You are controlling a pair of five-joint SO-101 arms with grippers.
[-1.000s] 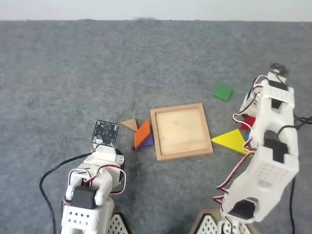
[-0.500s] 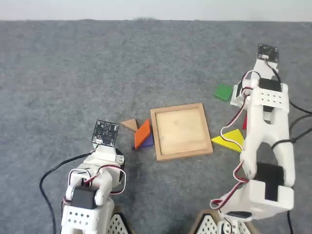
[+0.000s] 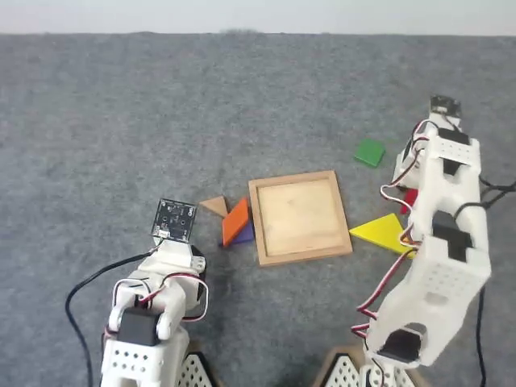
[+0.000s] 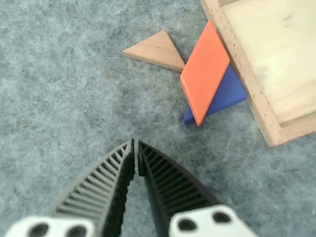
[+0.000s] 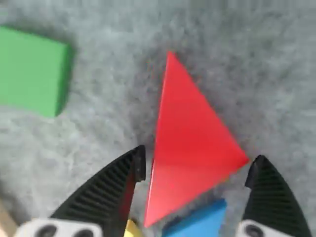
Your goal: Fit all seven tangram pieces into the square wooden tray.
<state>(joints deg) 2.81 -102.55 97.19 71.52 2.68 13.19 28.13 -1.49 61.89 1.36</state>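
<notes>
Right claw wide open straddling red triangle at tray's 3 o'clock: drop straight, pinch flat edges, avoid adjacent blue piece; left claw pinched shut, empty.

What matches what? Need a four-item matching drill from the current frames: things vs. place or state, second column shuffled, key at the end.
Things
1. red triangular piece
2. orange parallelogram piece
3. green square piece
4. left gripper

Place or state
A. shut, over the bare grey mat
B. lies partly over a blue piece, beside the square wooden tray
C. seen between the open fingers of the right gripper
D. lies on the mat, apart from the other pieces

Pairs: 1-C, 2-B, 3-D, 4-A
</notes>
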